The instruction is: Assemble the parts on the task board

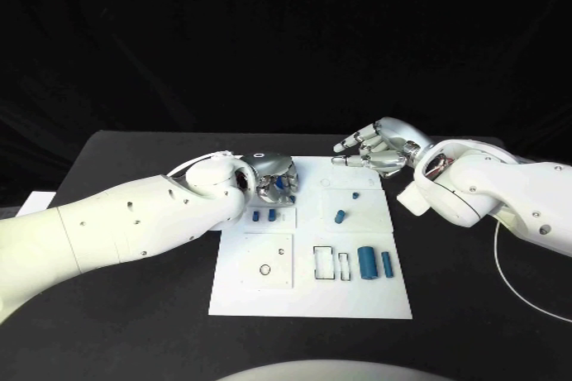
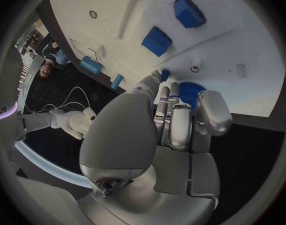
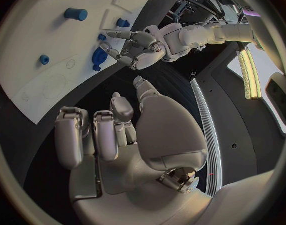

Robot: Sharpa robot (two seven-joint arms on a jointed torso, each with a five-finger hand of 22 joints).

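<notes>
In the head view, the white rectangular task board (image 1: 312, 298) is seen lying on the black table (image 1: 131, 158). The left hand (image 1: 272, 181) is lowered over the board's far left corner, its fingertips beside a blue round toothed part (image 1: 281, 184). The right hand (image 1: 379, 148) is held above the board's far right edge, fingers apart, nothing grasped. A blue cylinder (image 1: 369, 264) lies near the board's right side.

In the left wrist view, the fingers (image 2: 174, 120) are seen touching the blue toothed part (image 2: 192, 92) on the board; two blue blocks (image 2: 157, 41) lie beyond.

In the right wrist view, the right hand's fingers (image 3: 93, 135) are spread over the table.
</notes>
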